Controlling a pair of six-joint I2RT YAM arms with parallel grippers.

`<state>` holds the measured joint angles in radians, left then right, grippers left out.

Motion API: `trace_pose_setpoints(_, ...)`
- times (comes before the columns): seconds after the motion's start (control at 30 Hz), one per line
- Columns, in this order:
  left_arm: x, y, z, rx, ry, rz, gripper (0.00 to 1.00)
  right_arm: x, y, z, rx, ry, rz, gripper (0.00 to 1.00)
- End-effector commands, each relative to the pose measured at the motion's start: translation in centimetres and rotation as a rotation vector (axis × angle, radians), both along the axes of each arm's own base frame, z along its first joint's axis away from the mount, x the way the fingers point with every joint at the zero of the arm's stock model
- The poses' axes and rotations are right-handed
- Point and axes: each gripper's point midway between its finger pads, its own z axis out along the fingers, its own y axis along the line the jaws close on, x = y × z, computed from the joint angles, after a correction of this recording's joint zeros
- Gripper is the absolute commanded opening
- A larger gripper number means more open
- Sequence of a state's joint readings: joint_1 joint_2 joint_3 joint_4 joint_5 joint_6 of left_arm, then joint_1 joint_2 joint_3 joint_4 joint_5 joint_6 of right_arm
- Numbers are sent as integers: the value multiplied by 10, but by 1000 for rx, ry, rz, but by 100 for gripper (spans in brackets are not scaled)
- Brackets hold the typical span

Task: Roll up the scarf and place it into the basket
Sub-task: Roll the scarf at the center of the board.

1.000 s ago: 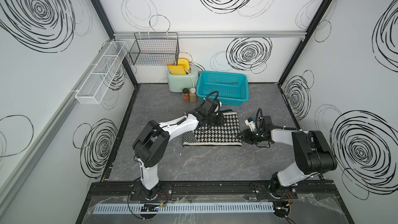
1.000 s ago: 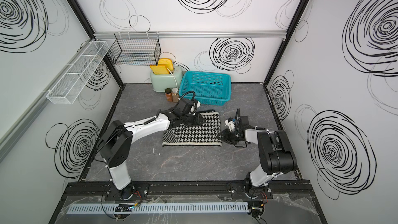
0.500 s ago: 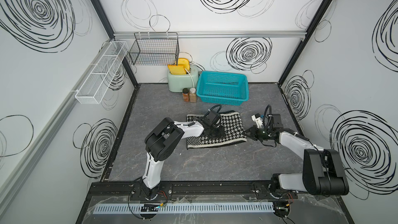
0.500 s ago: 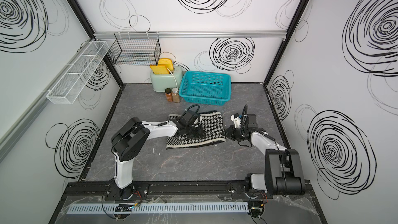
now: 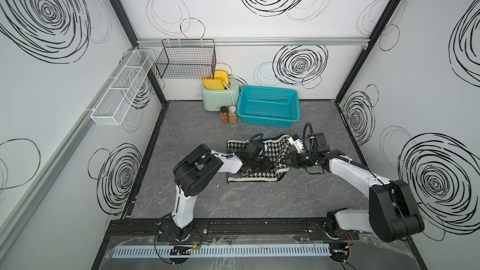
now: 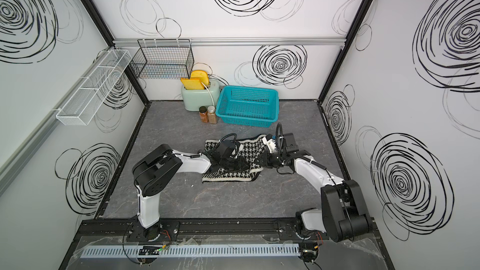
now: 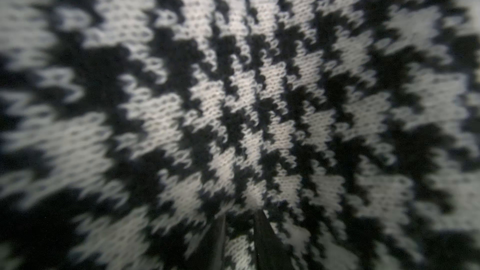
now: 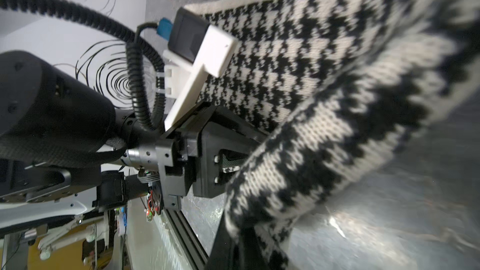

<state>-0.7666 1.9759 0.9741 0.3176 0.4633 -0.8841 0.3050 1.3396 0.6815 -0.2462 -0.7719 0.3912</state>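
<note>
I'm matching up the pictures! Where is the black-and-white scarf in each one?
Top view: the scarf lies in the middle, in front of the basket.
Top view: same spot.
Left wrist: it fills the whole picture.
Right wrist: close up, a lifted fold in front, flat part behind.
Shared landmark: the left fingers on the scarf.

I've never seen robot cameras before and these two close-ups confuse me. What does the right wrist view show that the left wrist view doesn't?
Only the right wrist view shows surroundings: the left gripper with its white camera mount, the grey table, a swirl-painted wall, and the white edging of the scarf, one fold raised off the table. Only the left wrist view shows single knit stitches filling the frame, with that gripper's two fingertips at its edge. Both show the scarf's black-and-white houndstooth.
</note>
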Motion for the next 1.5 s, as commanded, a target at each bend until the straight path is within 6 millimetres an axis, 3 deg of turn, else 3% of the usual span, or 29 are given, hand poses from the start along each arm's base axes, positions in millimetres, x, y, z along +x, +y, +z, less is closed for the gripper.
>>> trace_pose_setpoints(0.0,-12,16,-21,35,86,30,25,-17,19,-5,9,40,74,0)
trace_pose_setpoints(0.13,-13,21,-21,10,90,37,25,-28,38,-14,45,62,135,0)
trace_pose_setpoints(0.3,-16,30,-24,-21,108,59,25,-17,54,-4,129,-2,143,0)
trace_pose_setpoints(0.57,-5,48,-14,-73,83,118,26,-2,67,-12,183,-2,149,30)
trace_pose_setpoints(0.8,6,59,3,-116,36,143,29,-22,65,-39,174,67,179,35)
trace_pose_setpoints(0.97,13,66,23,-144,-2,136,42,-27,69,-46,180,75,215,34)
trace_pose_setpoints(1.13,23,93,50,-95,-68,135,52,-25,72,-55,136,66,239,34)
trace_pose_setpoints(1.23,34,110,75,-76,-125,145,48,-23,77,-56,137,63,251,34)
trace_pose_setpoints(1.3,45,113,102,-115,-165,153,42,-24,86,-53,149,56,273,34)
trace_pose_setpoints(1.4,58,105,142,-178,-230,136,38,-27,98,-57,133,67,307,34)
trace_pose_setpoints(1.47,61,96,151,-198,-232,112,35,-30,100,-63,119,85,310,35)
